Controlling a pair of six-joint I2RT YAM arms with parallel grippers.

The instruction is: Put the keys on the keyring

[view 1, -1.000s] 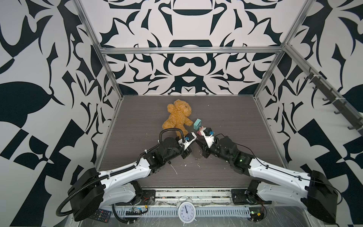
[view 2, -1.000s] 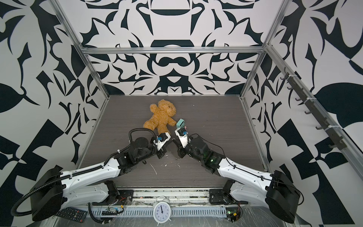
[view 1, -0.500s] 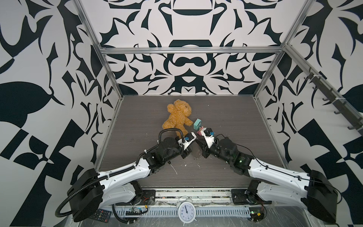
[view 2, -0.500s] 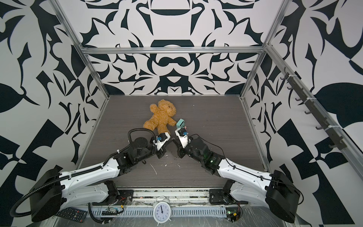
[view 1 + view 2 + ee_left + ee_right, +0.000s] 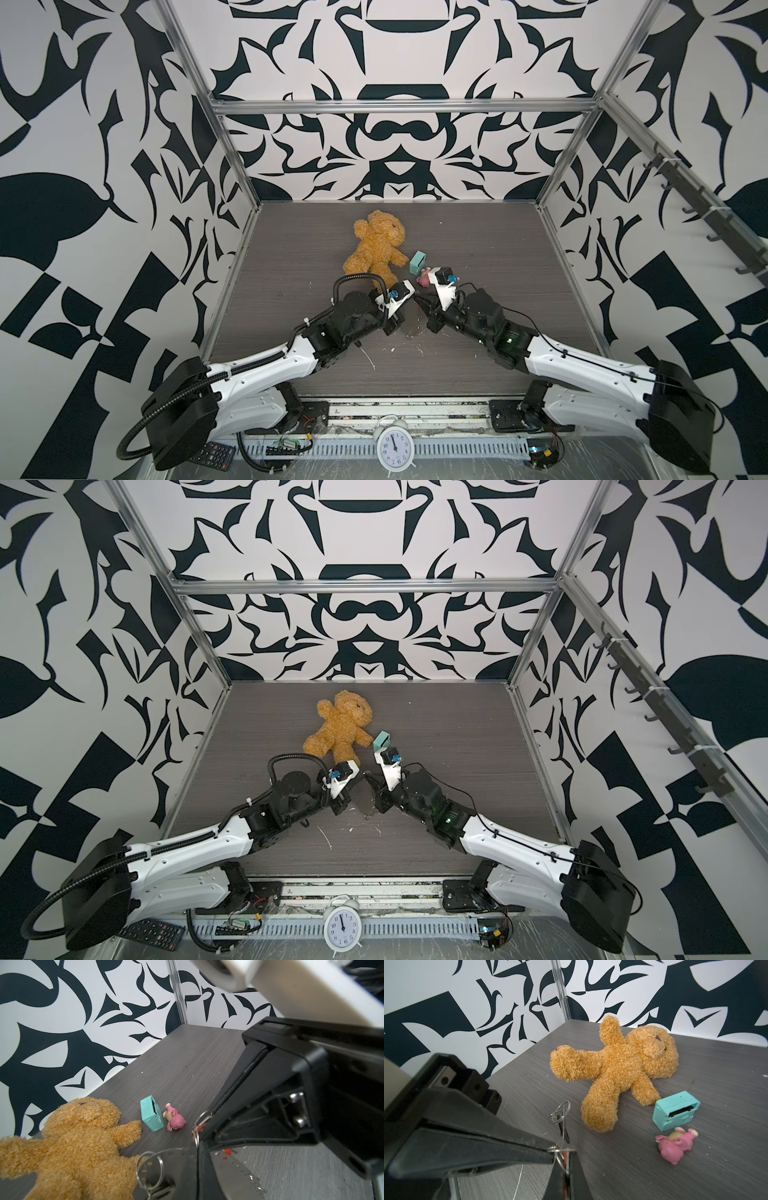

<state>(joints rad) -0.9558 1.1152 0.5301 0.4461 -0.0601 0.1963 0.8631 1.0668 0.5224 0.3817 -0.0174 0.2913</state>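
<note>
Centrally on the grey surface, just nearer than the teddy bear, the two arms meet tip to tip, raised off the wood. Seen from the right wrist camera, the left end effector has its fingers pressed together. The left wrist camera shows them pinching the grey strap with the dotted edge. The keyring, thin silver rings on the strap's clasp, sticks out past those fingertips.

The right end effector is closed too, clamped on the red tag, of which only a sliver shows between its fingers. A wire loop on the tag juts from the tips, right beside the left fingers and near the keyring. The tag is not yet threaded on the keyring.

Behind them a teal box stands by the bear's paw, and a pink figure lies just beside the box.
</note>
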